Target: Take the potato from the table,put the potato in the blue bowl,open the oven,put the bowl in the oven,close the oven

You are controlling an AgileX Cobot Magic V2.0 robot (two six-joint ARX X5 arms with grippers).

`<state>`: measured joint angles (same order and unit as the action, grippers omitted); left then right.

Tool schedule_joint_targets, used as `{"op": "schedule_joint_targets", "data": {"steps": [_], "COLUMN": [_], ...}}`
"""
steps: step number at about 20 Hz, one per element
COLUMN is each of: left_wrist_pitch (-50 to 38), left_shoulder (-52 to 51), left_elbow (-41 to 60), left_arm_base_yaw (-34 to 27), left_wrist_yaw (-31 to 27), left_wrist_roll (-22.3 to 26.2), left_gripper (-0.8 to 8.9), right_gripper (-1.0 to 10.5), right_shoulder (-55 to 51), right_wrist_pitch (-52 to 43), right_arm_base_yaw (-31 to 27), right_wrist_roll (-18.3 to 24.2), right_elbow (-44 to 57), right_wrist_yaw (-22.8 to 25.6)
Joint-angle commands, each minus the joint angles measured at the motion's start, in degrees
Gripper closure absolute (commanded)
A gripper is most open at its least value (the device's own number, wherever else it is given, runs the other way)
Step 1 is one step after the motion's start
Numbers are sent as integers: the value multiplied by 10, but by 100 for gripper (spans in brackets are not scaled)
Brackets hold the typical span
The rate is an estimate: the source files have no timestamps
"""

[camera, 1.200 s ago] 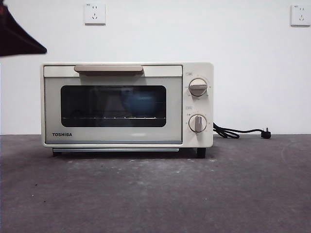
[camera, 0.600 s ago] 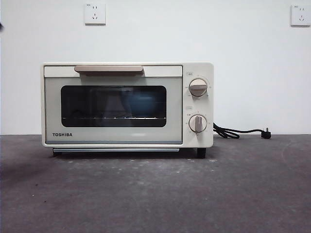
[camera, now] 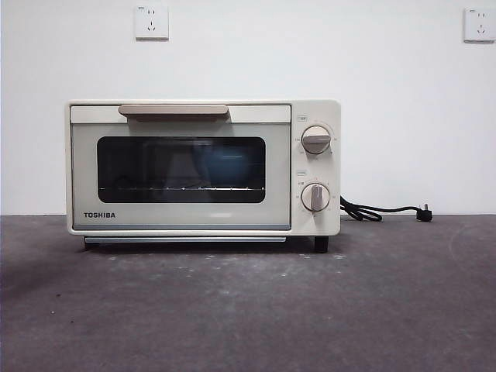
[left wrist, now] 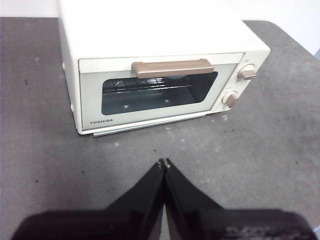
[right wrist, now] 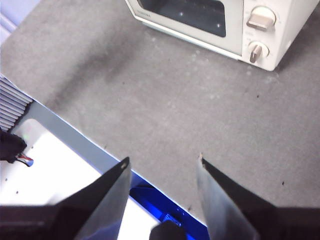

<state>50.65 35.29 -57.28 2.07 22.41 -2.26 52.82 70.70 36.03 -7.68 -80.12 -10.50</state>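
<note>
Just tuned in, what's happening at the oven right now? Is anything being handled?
Nothing is being handled. The oven stands on the table with its door shut, and a blue shape that looks like the blue bowl shows dimly through the glass. I can't make out the potato. The left gripper hangs above the table in front of the oven, jaws shut and holding nothing. The right gripper is off to the side, jaws open and empty.

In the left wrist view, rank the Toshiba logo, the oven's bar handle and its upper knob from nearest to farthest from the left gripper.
From the left gripper:
1. Toshiba logo, low on the oven door's corner.
2. Bar handle, along the door's top.
3. Upper knob, on the control panel's far side, though close to the handle in rank.
</note>
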Motion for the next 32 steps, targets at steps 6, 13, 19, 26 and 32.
{"op": "schedule_joint_targets", "data": {"steps": [6,13,19,26,32], "left_wrist_pitch": [7,18,18,17,6], "left_shoulder": [1,2,2,2,2], "left_elbow": [-5,-5,-5,-5,-5], "left_arm_base_yaw": [2,2,2,2,2], "left_wrist_yaw": [5,5,5,1,-12], "left_wrist_roll": [8,8,8,8,57], "left_gripper": [818,818,818,818,818], "right_gripper": [956,946,946,946,946], "right_shoulder": [0,-1,-3,-7,-9], "right_wrist_pitch": [5,3,3,3,3], "right_arm_base_yaw": [2,2,1,1,1], "right_wrist_roll": [23,11,11,11,11], "right_elbow": [0,0,0,0,0], "right_wrist_yaw": [-1,1,2,2,2]}}
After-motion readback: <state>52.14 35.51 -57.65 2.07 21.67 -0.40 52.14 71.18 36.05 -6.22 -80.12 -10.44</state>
